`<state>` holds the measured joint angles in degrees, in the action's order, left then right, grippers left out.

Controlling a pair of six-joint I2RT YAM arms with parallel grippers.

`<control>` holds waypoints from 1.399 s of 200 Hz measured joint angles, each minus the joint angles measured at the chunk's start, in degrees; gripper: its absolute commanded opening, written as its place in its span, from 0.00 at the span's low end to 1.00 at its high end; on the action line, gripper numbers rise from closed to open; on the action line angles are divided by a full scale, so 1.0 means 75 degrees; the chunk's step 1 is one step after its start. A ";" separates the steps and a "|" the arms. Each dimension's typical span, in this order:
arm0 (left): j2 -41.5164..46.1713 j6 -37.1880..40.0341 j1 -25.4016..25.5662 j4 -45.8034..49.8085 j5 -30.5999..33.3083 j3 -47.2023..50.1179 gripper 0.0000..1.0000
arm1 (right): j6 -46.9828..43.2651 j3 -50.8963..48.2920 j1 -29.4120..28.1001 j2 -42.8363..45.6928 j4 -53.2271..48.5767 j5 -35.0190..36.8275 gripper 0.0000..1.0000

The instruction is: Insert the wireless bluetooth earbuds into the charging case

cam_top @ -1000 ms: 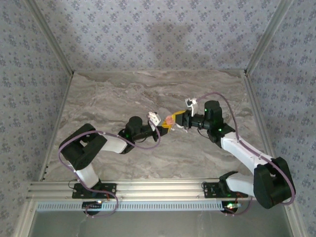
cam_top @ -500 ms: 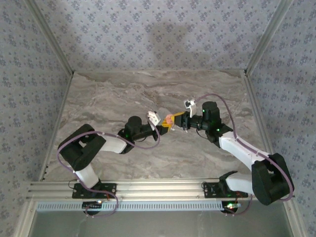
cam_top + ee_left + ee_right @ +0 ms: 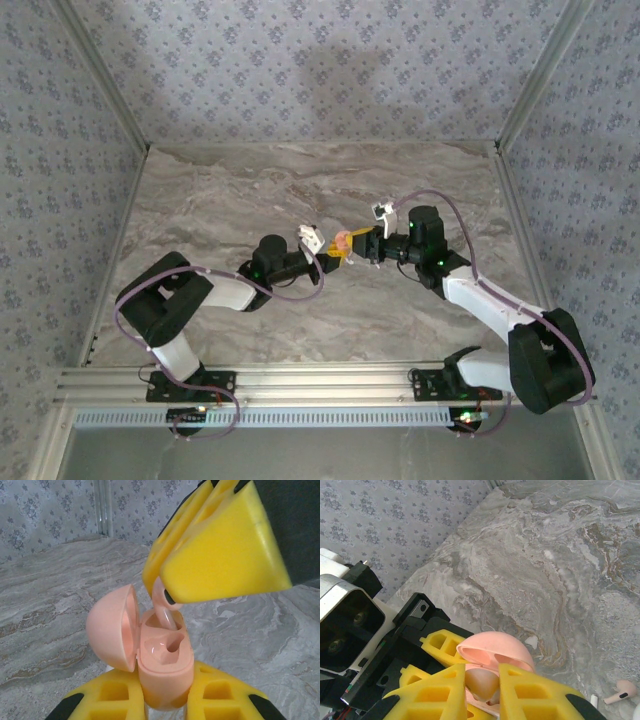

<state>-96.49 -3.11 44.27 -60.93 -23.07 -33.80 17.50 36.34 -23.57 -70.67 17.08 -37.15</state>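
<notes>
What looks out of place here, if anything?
One earbud lies loose on the table, apart from the open charging case. The left gripper holds that case, while the right gripper holds the other earbud over it. Nothing looks damaged.

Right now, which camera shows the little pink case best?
The left wrist view: the charging case is close up, lid open, inside visible, clamped in the left gripper, an earbud at its socket. The right wrist view shows it half hidden behind the right gripper; top external shows a tiny pink spot between the arms.
</notes>
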 measured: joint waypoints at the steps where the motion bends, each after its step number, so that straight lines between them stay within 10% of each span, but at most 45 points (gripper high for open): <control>1: 0.0006 0.0000 0.0000 0.0003 0.0000 0.0003 0.09 | -0.0003 0.0000 0.0000 0.0000 0.0000 -0.0012 0.20; 280: 0.0315 0.0157 0.0050 0.0073 0.0064 0.0047 0.09 | -0.0332 0.0323 0.0119 0.1000 -0.0935 -0.0332 0.55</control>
<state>-94.13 -1.93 44.64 -60.38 -22.59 -33.45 15.00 38.76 -22.68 -63.18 10.07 -39.64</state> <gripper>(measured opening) 0.160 0.547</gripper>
